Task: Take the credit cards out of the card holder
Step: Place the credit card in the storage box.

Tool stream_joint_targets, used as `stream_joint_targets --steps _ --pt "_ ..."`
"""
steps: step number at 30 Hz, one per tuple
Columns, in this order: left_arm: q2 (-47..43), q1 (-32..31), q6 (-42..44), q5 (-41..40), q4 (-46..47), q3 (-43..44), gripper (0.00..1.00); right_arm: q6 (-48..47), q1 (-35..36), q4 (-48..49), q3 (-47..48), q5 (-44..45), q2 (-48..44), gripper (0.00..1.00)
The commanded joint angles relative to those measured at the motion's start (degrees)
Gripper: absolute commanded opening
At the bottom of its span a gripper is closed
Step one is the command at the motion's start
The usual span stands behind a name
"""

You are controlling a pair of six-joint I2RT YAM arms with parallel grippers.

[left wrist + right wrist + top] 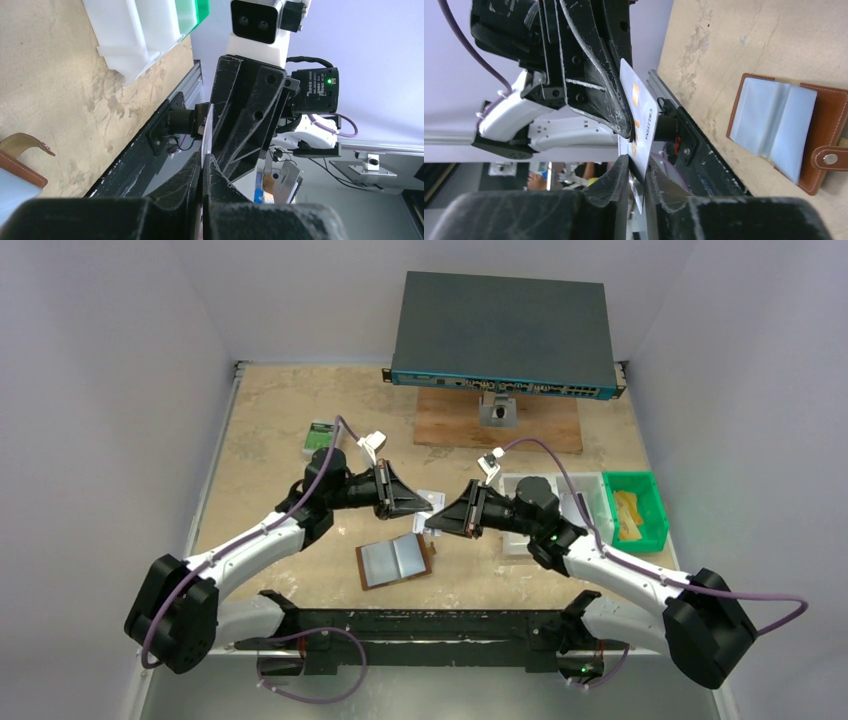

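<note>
The card holder [395, 562] lies open on the table in front of both grippers, brown leather with grey-blue pockets facing up. It also shows in the right wrist view [774, 127], and its snap tab shows in the left wrist view [20, 160]. My left gripper [425, 508] [202, 159] is shut on a white credit card [641, 115] [206, 130] and holds it in the air above the table. My right gripper [437, 521] [636, 162] faces it tip to tip. Its jaws stand narrowly apart around the card's other end, and the card sits tilted in the gap.
A network switch [503, 335] stands on a wooden board [500, 425] at the back. A white tray [560, 502] and a green bin [635, 508] sit at the right. A small green-and-white box [320, 435] lies at the back left. The metal base rail [420, 625] runs along the near edge.
</note>
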Motion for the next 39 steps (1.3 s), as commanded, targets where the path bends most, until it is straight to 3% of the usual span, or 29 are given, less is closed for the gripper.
stream_joint_targets --steps 1,2,4,7,9,14,18,27,31,39 --pt "0.96 -0.12 -2.77 2.49 7.00 -0.58 0.00 1.46 0.19 4.42 0.40 -1.37 -0.94 0.01" --pt "0.92 -0.08 -2.63 2.58 6.58 -0.57 0.00 1.10 0.21 3.41 0.66 -1.03 -1.23 0.00" --pt "0.64 -0.06 -1.61 2.59 4.91 -0.22 0.12 -0.46 0.26 0.28 1.23 0.07 -1.95 0.00" --pt "-0.32 0.01 0.98 1.95 -0.02 0.89 0.46 -4.39 0.26 -8.02 3.03 2.68 -4.38 0.00" --pt "-1.09 -0.02 4.45 0.93 -7.46 2.77 0.64 -9.00 0.25 -16.29 4.80 7.27 -6.57 0.00" --pt "-2.81 -0.06 16.16 -5.30 -28.69 9.17 0.92 -18.33 0.23 -40.46 12.50 22.28 -10.00 0.00" --pt "-3.87 -0.06 22.04 -10.26 -39.76 13.21 0.96 -22.46 0.17 -55.77 18.62 35.01 -9.83 0.00" --pt "-4.30 -0.03 27.99 -13.99 -49.86 17.10 0.96 -23.92 -0.44 -76.23 27.73 63.20 -4.51 0.00" --pt "-4.25 -0.03 28.70 -13.98 -51.39 17.90 0.96 -25.53 -3.89 -80.90 30.53 71.11 0.18 0.00" --pt "-4.61 -0.03 29.69 -14.11 -53.46 19.05 0.96 -32.08 -16.15 -79.20 31.41 74.32 6.34 0.00"
